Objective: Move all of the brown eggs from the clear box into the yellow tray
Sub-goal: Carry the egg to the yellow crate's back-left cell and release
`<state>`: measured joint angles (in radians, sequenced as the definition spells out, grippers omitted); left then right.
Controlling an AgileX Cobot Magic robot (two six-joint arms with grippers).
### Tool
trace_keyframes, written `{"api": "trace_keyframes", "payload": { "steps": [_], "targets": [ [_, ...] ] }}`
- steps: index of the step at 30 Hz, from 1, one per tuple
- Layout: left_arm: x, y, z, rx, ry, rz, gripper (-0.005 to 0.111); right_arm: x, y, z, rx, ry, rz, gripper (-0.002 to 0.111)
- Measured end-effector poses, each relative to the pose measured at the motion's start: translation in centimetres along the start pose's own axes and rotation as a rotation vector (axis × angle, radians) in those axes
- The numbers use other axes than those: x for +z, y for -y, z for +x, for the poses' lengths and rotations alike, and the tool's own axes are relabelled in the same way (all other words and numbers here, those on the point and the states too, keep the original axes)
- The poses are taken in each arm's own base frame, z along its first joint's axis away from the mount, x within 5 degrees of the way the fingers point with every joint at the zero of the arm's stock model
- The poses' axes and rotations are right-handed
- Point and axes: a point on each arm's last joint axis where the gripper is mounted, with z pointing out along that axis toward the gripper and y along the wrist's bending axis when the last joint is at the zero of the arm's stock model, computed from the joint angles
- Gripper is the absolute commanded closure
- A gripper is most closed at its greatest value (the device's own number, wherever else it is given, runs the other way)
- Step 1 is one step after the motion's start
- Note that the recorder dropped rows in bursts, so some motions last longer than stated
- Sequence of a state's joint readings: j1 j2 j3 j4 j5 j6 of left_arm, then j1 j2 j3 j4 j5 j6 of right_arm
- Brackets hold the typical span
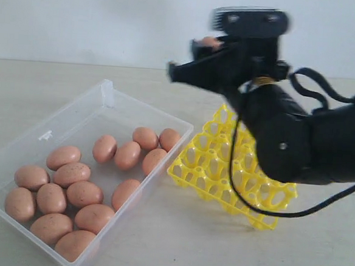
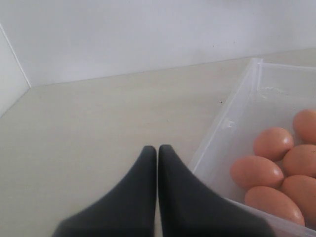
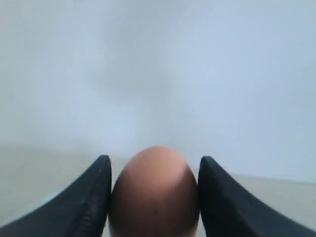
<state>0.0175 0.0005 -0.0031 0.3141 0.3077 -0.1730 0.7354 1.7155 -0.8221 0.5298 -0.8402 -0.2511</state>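
Note:
Several brown eggs [image 1: 84,193] lie loose in the clear box [image 1: 107,93] on the left of the table. The yellow tray [image 1: 214,169] rests against the box's right side, and the cups that show hold nothing. My right gripper [image 1: 187,57] hangs high above the tray's far end, shut on one brown egg [image 3: 154,192] that fills the gap between its black fingers [image 3: 94,197]. My left gripper [image 2: 157,148] is shut with nothing in it, just outside the box's wall [image 2: 224,126], with eggs [image 2: 256,171] close by inside. It does not show in the exterior view.
The right arm [image 1: 299,141] and its black cable [image 1: 282,210] cover the tray's far right part. A pale wall stands behind the beige table [image 1: 176,242].

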Motion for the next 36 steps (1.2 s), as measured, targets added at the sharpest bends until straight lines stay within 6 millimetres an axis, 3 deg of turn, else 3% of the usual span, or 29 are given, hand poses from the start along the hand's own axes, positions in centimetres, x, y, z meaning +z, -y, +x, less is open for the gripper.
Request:
{"api": "trace_keyframes", "payload": {
  "steps": [4, 5, 6, 7, 8, 9, 11, 13, 17, 24, 28, 36],
  "targets": [
    [0.0, 0.0, 0.0, 0.000, 0.000, 0.000, 0.105, -0.5, 8.4, -1.4, 0.195, 0.144, 0.290, 0.109],
    [0.0, 0.0, 0.0, 0.000, 0.000, 0.000, 0.105, 0.2, 12.4, -2.0, 0.290, 0.132, 0.256, 0.109],
    [0.0, 0.0, 0.0, 0.000, 0.000, 0.000, 0.105, 0.8, 13.8, -2.5, 0.311, 0.128, 0.196, 0.109],
    [0.0, 0.0, 0.0, 0.000, 0.000, 0.000, 0.105, 2.1, 16.8, -3.6, 0.314, 0.107, -0.019, 0.109],
    [0.0, 0.0, 0.0, 0.000, 0.000, 0.000, 0.105, 2.7, 17.9, -3.8, 0.309, 0.085, -0.115, 0.109],
    [0.0, 0.0, 0.0, 0.000, 0.000, 0.000, 0.105, 3.5, 20.0, -4.3, 0.303, 0.014, -0.336, 0.109],
    [0.0, 0.0, 0.0, 0.000, 0.000, 0.000, 0.105, 4.1, 21.8, -3.5, 0.304, -0.134, -0.536, 0.109],
    [0.0, 0.0, 0.0, 0.000, 0.000, 0.000, 0.105, 4.9, 22.0, -1.7, 0.300, -0.259, -0.616, 0.109],
    [0.0, 0.0, 0.0, 0.000, 0.000, 0.000, 0.105, 6.0, 19.8, 1.2, 0.241, -0.366, -0.695, 0.109],
    [0.0, 0.0, 0.0, 0.000, 0.000, 0.000, 0.105, 9.8, 16.0, 4.3, -0.020, -0.405, -0.559, 0.109],
    [0.0, 0.0, 0.0, 0.000, 0.000, 0.000, 0.105, 11.0, 15.7, 5.3, -0.057, -0.426, -0.519, 0.109],
    [0.0, 0.0, 0.0, 0.000, 0.000, 0.000, 0.105, 11.1, 15.7, 6.5, -0.042, -0.456, -0.536, 0.109]
  ]
}}
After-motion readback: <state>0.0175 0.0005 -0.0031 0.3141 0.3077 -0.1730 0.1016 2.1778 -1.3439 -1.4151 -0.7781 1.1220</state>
